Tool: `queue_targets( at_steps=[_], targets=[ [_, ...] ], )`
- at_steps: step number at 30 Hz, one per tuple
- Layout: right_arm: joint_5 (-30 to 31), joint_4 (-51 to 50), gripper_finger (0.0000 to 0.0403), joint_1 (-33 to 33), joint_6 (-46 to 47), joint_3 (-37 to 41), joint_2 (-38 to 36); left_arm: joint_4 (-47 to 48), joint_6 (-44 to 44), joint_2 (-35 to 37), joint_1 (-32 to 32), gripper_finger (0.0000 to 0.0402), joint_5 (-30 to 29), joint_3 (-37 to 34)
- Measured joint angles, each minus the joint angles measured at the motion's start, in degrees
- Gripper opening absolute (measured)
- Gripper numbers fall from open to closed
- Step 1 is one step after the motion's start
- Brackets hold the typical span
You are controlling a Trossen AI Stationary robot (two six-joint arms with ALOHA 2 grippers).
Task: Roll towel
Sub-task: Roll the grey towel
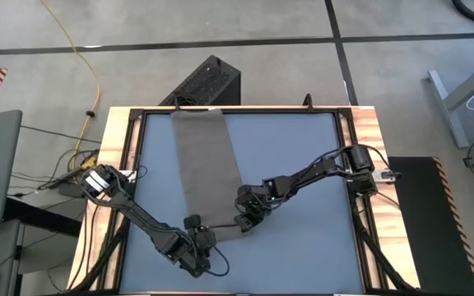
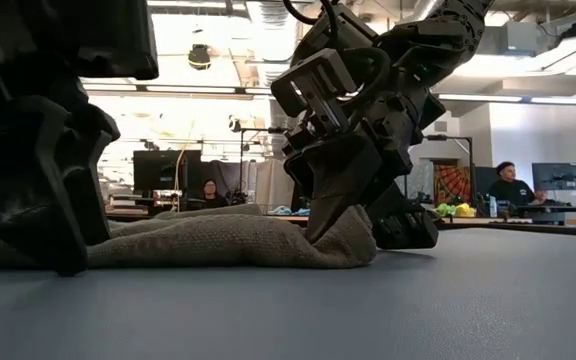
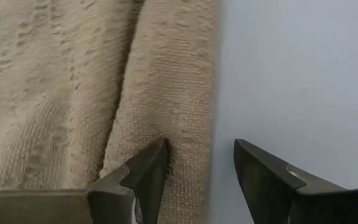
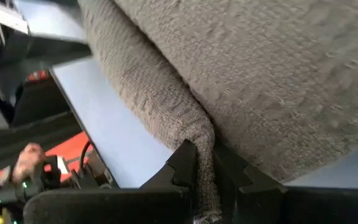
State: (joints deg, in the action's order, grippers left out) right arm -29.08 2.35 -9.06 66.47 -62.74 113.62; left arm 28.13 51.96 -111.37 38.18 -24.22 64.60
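Now, towel [image 1: 208, 168]: long strip from far edge to near, first fold started.
Left gripper [image 3: 197, 171]: fingers apart over near-left corner.
Right gripper [image 4: 205, 171]: pinching near-right fold.
Handling: soft, limp; grip the rolled edge at both corners.

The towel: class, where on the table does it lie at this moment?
In the high view the towel lies as a long strip left of the table's centre, running from the far edge toward the near side, its near end between the left tool and the right tool.
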Motion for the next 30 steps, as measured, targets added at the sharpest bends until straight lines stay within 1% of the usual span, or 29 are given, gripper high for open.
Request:
queue_targets(
  at_steps=[3,5,9,10,13,17,20,23,26,30],
  targets=[
    [-1.04,-0.16,0.0049,-0.1,-0.78,0.0,-0.02,2.05,0.92,0.06,-0.15,0.0145,0.12,-0.04],
    [-1.68,-0.12,0.0049,-0.12,-0.78,0.0,-0.01,3.2,1.41,0.04,-0.22,0.011,1.16,-0.04],
    [-3.95,-0.11,0.0049,-0.26,-0.96,0.0,-0.02,4.07,2.28,0.06,-0.29,0.0024,2.24,-0.07],
    [-4.56,-0.05,0.0049,-0.26,-0.98,0.0,0.0,3.97,2.34,0.08,-0.29,0.0014,2.56,-0.07],
    [-5.22,-0.31,0.0049,-0.2,-2.29,0.0,-0.32,3.46,2.04,0.1,-0.31,0.0007,3.82,-0.09],
    [-5.25,-0.8,0.0049,-0.19,-4.74,0.02,-1.19,3.0,2.25,0.1,-0.3,0.0003,3.97,-0.14],
    [-5.15,-1.37,0.0059,-0.18,-5.63,0.02,-1.94,2.57,2.32,0.12,-0.3,0.0002,4.41,-0.15],
    [-4.88,-2.08,0.0084,-0.19,-6.43,0.02,-2.35,1.88,2.63,0.12,-0.29,0.0001,4.34,-0.17],
    [-5.52,-3.19,0.0117,0.21,-6.56,0.04,-2.52,1.42,3.15,0.15,-0.27,0.0001,4.29,-0.2],
    [-5.98,-8.69,0.0161,1.16,-9.27,0.04,-3.4,0.87,3.91,0.15,-0.25,0.0,4.3,-0.24]
  ],
)
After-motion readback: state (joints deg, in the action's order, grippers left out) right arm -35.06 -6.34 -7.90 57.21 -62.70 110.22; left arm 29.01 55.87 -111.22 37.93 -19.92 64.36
